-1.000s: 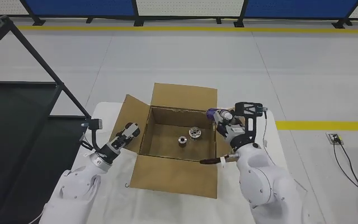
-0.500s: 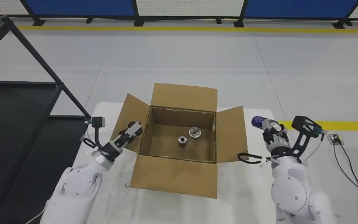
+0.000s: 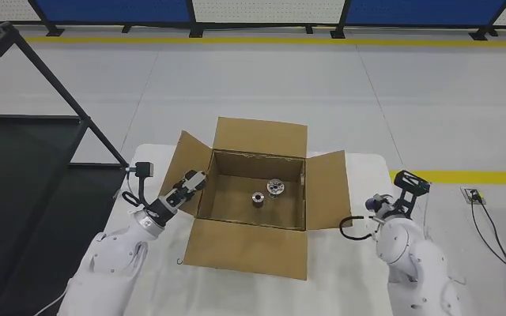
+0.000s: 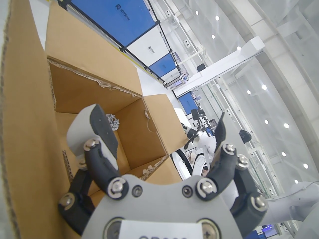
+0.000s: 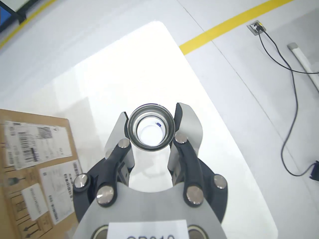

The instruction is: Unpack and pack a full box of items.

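An open cardboard box (image 3: 247,237) stands mid-table with its flaps spread. Two small metal parts (image 3: 258,198) (image 3: 275,187) lie on its floor; one metal part (image 4: 112,121) shows past the left fingers. My left gripper (image 3: 192,183) (image 4: 159,130) is open and empty, over the box's left flap (image 4: 25,130), beside the opening. My right gripper (image 5: 150,125) (image 3: 373,205) is shut on a metal ring (image 5: 150,130), a short steel sleeve with a purple end, held low over the white table (image 5: 149,70) to the right of the box's right flap (image 3: 326,189).
The right flap (image 5: 35,165) carries white shipping labels. The table's right edge and rounded corner lie close to the right gripper. A floor outlet with a black cable (image 5: 286,58) sits beyond the table. A dark frame (image 3: 39,158) stands at the left.
My right gripper has carried the metal ring out of the box, swung right past the flap and come down toward the table. The left gripper has crept slightly nearer the box's opening.
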Robot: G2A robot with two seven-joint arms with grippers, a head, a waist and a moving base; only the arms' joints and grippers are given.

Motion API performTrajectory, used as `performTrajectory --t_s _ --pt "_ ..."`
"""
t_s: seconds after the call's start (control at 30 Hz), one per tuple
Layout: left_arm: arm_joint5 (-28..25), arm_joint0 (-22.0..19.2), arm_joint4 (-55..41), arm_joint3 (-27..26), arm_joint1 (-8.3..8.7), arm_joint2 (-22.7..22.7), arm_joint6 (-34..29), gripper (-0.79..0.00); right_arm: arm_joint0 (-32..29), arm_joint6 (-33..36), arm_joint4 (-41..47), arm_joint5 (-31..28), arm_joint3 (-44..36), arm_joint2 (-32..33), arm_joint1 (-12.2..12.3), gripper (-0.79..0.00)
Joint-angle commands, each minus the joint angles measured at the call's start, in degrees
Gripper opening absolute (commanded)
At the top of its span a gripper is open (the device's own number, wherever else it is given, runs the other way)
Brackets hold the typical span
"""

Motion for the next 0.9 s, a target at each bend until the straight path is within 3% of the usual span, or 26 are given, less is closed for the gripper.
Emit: performTrajectory --t_s 0.0,0.23,0.87 --pt "0.04 -0.19 0.07 0.14 -0.04 0.27 0.07 0.000 1.33 1.30 -1.34 0.23 2.33 -0.53 -0.02 -0.785" --pt "-0.09 -0.25 0.27 0.36 -0.02 0.33 0.38 0.000 5.26 4.12 -5.81 1.59 8.63 -1.89 -0.16 -0.785" --pt "-0.49 0.73 0.19 0.01 0.16 -0.32 1.19 0.000 8.28 1.21 -2.73 0.36 16.81 -0.28 -0.52 -0.785"
